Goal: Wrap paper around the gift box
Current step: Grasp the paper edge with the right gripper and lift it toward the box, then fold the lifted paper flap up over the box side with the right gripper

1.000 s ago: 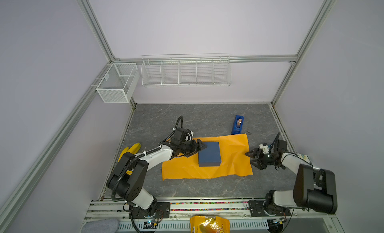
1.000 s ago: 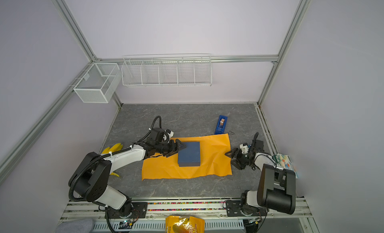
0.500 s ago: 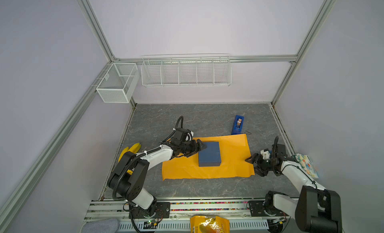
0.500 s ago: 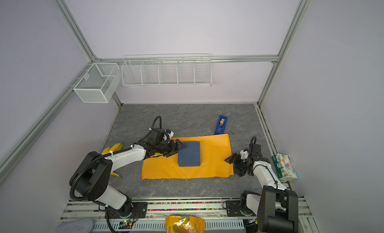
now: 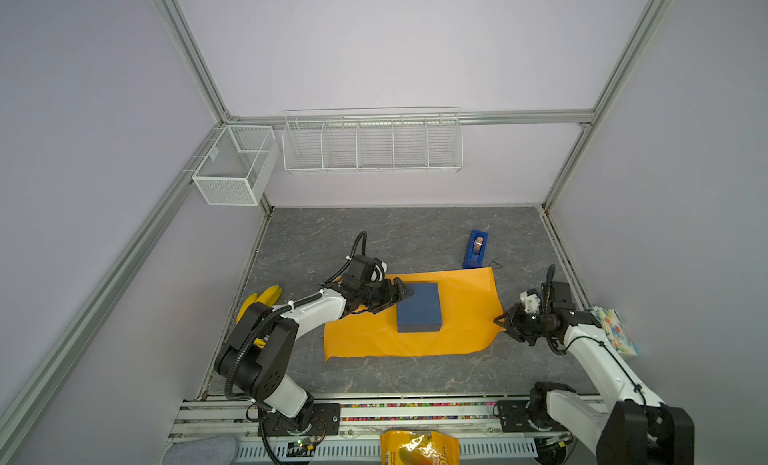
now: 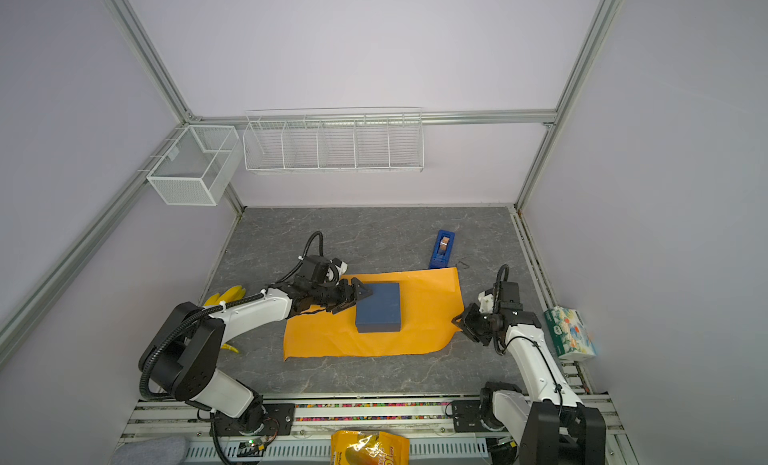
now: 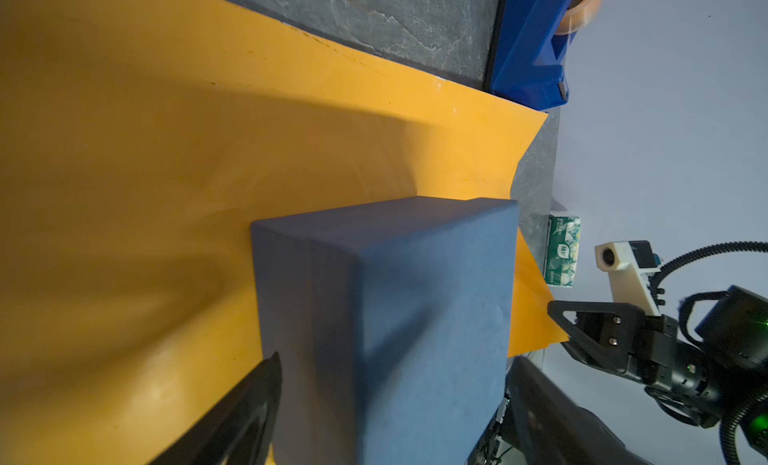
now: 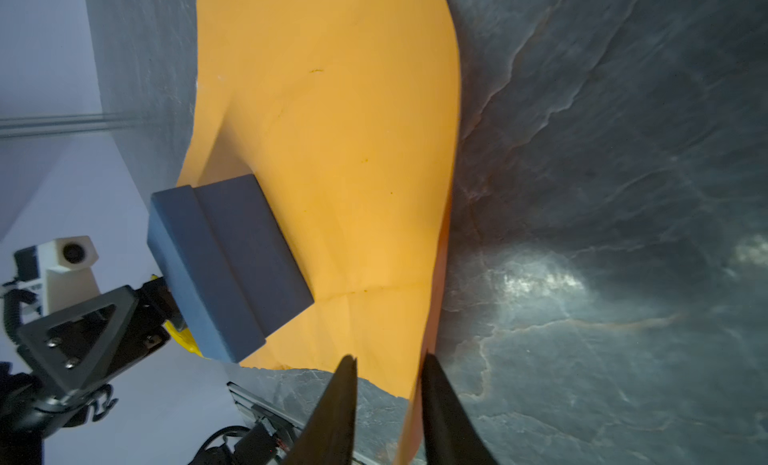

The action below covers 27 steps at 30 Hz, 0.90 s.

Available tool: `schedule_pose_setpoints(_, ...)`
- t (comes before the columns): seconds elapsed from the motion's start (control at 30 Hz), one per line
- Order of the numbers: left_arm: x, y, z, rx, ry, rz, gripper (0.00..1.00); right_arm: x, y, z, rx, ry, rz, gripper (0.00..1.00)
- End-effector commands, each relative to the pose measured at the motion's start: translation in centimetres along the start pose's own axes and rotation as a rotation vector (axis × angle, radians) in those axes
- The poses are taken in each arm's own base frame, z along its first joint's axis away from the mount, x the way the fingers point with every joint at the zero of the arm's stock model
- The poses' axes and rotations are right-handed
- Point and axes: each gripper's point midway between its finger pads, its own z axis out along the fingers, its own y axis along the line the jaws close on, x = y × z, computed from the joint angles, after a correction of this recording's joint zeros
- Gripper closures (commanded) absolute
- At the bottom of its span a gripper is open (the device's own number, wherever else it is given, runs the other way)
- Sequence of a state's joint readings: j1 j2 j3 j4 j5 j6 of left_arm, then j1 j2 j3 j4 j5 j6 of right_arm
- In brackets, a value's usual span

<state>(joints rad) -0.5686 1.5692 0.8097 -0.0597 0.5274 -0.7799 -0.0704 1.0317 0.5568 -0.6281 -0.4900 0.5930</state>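
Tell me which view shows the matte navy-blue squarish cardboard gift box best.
A top view: the matte navy-blue cardboard gift box shows whole, top and near side, on the orange paper sheet; same in both top views. The left wrist view is close but crops it. The right wrist view shows it small and oblique.

Left arm, right arm: white shells, black joints, ribbed black cables, silver screws in triangular fingers.

No text can be read with certainty. The tissue pack by the table edge carries a green label with white print, too small to read. The snack bag shows red lettering, cut off and illegible.
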Motion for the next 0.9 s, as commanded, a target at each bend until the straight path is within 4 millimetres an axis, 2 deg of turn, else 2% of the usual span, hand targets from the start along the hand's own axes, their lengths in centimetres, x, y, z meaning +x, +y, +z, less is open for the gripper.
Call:
schedule_pose_setpoints(0.0,-0.8,-0.7,-1.0,-0.023,-0.027,0.035,0.15,0.5,0.7,-0.4,0.008,0.013,-0.029,0.82)
schedule_pose_setpoints(0.13,-1.3,-1.5,-1.9,-0.046,-0.032,0.063,0.14,0.7,2.2,-0.7,-0.009,0.01,-0.087,0.93)
schedule_pose_setpoints(0.27,-1.7,-2.3,-2.7,-0.051,-0.044,0.073,0.12,1.5,5.3,-1.0,-0.04,0.014,-0.192,0.93)
schedule_pose_setpoints(0.4,-2.3,-3.9,-3.7,-0.016,-0.071,0.078,0.16,3.1,8.9,-1.0,-0.093,0.036,-0.297,0.93)
schedule_pose_setpoints(0.63,-3.4,-8.7,-5.1,0.079,-0.116,0.106,0.18,6.6,14.9,0.0,-0.173,0.095,-0.431,0.93)
schedule_pose_setpoints(0.77,-2.9,-11.7,-4.7,0.13,-0.098,0.148,0.19,8.5,17.0,1.1,-0.2,0.133,-0.482,0.93)
schedule_pose_setpoints(0.87,-2.7,-12.9,-4.3,0.165,-0.089,0.15,0.2,10.0,18.1,1.9,-0.215,0.169,-0.519,0.93)
